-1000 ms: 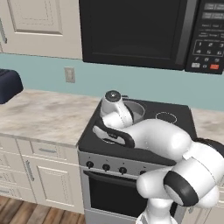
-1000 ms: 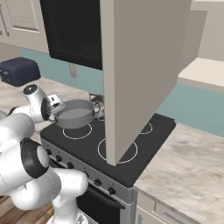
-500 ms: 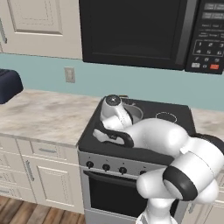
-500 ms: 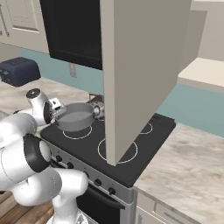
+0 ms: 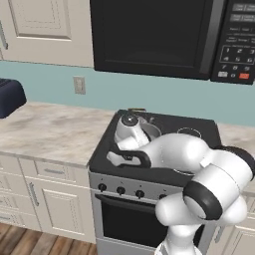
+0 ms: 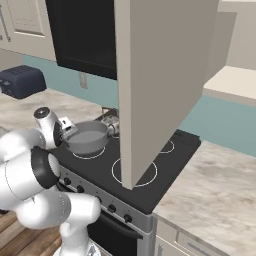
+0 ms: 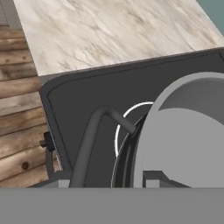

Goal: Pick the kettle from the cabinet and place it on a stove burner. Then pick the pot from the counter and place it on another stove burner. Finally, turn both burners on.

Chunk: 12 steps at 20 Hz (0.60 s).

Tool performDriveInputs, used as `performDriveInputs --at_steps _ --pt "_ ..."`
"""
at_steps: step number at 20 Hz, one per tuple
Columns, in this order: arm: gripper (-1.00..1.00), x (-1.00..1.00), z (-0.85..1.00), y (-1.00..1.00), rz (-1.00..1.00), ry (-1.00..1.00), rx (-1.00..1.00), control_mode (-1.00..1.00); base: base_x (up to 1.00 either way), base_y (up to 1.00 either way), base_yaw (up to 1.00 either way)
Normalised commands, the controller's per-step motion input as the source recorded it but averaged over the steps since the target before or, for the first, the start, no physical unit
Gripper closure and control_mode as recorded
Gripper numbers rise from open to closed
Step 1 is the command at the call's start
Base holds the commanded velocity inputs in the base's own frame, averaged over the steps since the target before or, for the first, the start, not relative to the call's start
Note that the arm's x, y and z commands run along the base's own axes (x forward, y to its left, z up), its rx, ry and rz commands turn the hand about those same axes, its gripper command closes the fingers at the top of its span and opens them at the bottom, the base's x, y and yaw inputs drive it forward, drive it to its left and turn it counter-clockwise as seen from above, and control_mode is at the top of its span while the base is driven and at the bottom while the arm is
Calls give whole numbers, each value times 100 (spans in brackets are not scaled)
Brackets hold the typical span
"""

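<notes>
Held just above the cooktop (image 6: 150,187), pot (image 6: 87,138), end effector (image 6: 66,127) beside its rim, fingers apart around its handle

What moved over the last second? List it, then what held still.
The arm lowered the pot, so it is now just above the front-left burner. The tool's jaws are apart, with the pot's handle between them. The kettle behind the pot, the cooktop, the counter and the toaster stayed put; the cameras didn't move.
</notes>
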Motion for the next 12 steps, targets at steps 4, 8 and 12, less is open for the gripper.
performDriveInputs --at_steps 4,8,12 --pt "100 19 -22 0 2 0 0 -100 0 0 0" --pt "100 16 -20 0 2 0 0 -100 0 0 0" --pt "100 17 -14 0 1 0 0 -100 0 0 0"
